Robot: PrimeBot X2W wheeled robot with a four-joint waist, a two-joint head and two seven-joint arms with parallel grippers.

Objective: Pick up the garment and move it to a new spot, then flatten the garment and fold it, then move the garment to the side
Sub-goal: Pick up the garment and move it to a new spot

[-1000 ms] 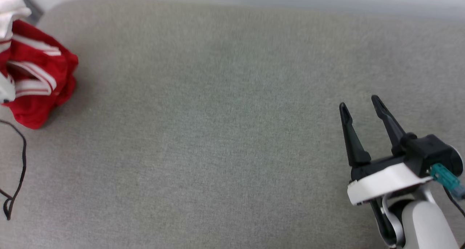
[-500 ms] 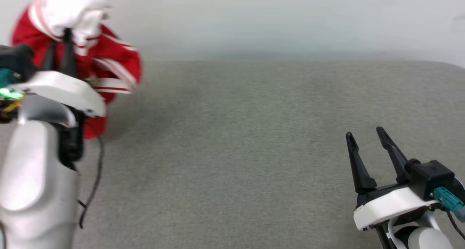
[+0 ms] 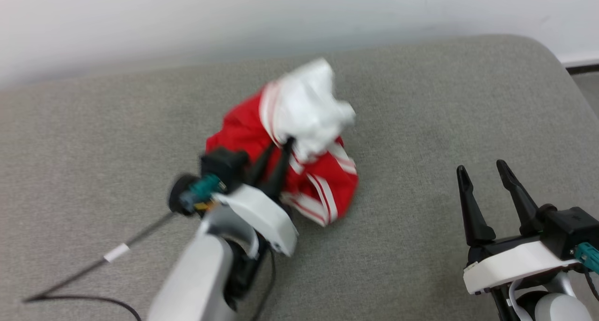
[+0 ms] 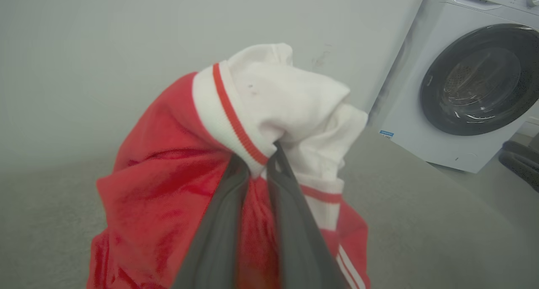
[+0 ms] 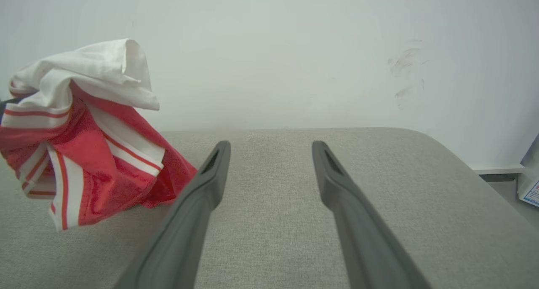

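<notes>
Little here can be read. In the left wrist view the washer [image 4: 463, 82] has a small blue sticker [image 4: 386, 134] low on its front and fine print by its knob, both too small for me to read. At the right edge of the right wrist view a box [image 5: 531, 188] with blue and red print is cut off. A white tag [image 3: 117, 252] on the cable [image 3: 70, 276] is a blur.

My left hand [image 3: 282, 144] is clamped on the shirt [image 3: 243, 134], its fingers pinching a white sleeve with red-striped trim. The shirt is a red and white bunch over the middle of the grey bench [image 3: 93, 138], toward the wall. Most of its cloth is folded out of sight. I cannot tell whether its lower edge touches the bench. Motion blur smears it and the left hand in the head view.

My right hand [image 3: 481, 166] is at the lower right, its fingers spread wide and holding nothing, well apart from the shirt. Both arms run off the bottom edge.
</notes>
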